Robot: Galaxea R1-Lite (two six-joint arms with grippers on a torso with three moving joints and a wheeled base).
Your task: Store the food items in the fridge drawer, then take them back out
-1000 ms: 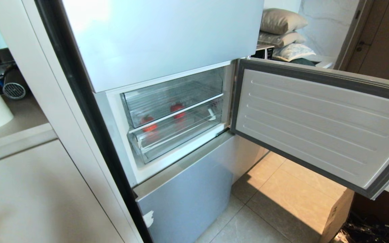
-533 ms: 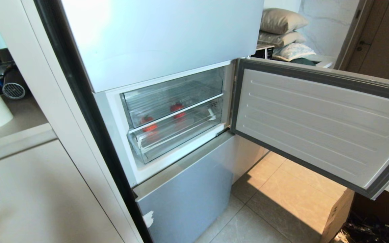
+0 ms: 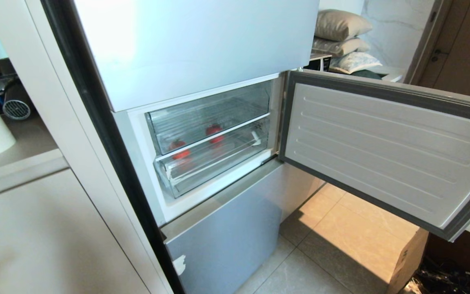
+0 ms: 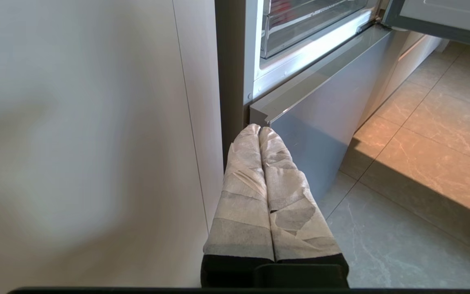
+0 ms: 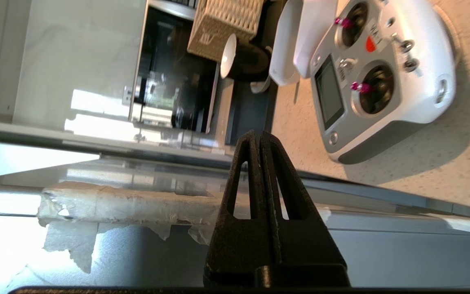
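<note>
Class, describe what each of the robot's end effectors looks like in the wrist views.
The left end effector has two long, tapering fingers wrapped in pale grey tape over a black base. The right end effector is bare matt black, its two wedge-shaped fingers each pierced by a long narrow slot.

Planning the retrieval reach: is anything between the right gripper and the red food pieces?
Yes: the fridge drawer is pushed in, its clear front wall covering the red food pieces. The fridge door stands open, clear of them. The right gripper is shut, outside the head view.

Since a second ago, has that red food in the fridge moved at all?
No. Both red food pieces sit at the same spots against the drawer's white front strip.
</note>
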